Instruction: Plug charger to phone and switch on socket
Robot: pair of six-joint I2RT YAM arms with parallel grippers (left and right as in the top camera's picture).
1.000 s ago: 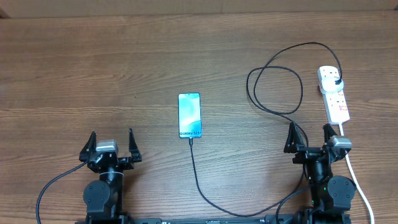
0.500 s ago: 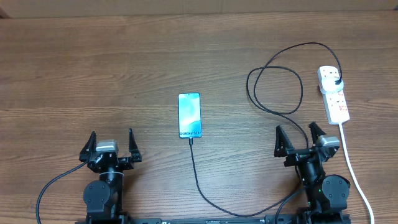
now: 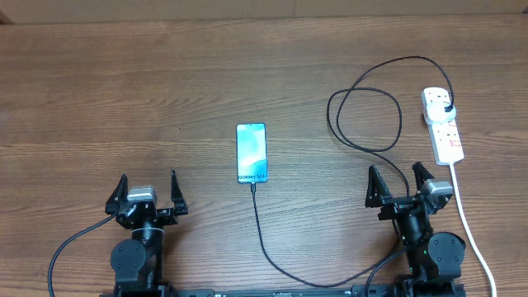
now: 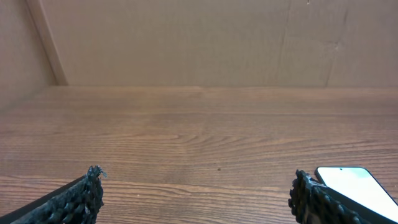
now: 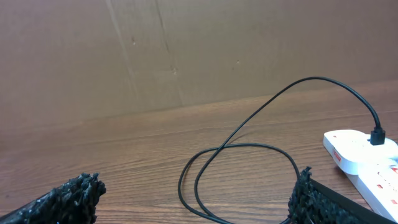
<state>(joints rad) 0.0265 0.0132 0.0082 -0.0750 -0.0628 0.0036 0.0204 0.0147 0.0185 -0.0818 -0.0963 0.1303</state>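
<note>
Ahead of the left gripper (image 3: 148, 178) and off to the right of its fingers, the phone (image 3: 252, 153) is lying flat on the wooden table (image 3: 124, 82), its screen glowing teal. Both grippers are holding their fingers wide apart, gripping nothing. The charger (image 3: 257, 219) is running from the phone's near edge back toward the arms. It is then looping just ahead of the right gripper (image 3: 394, 171), with its black plug sitting in the white power strip (image 3: 445, 136) ahead and right of those fingers. The strip's switches are showing too small to read.
</note>
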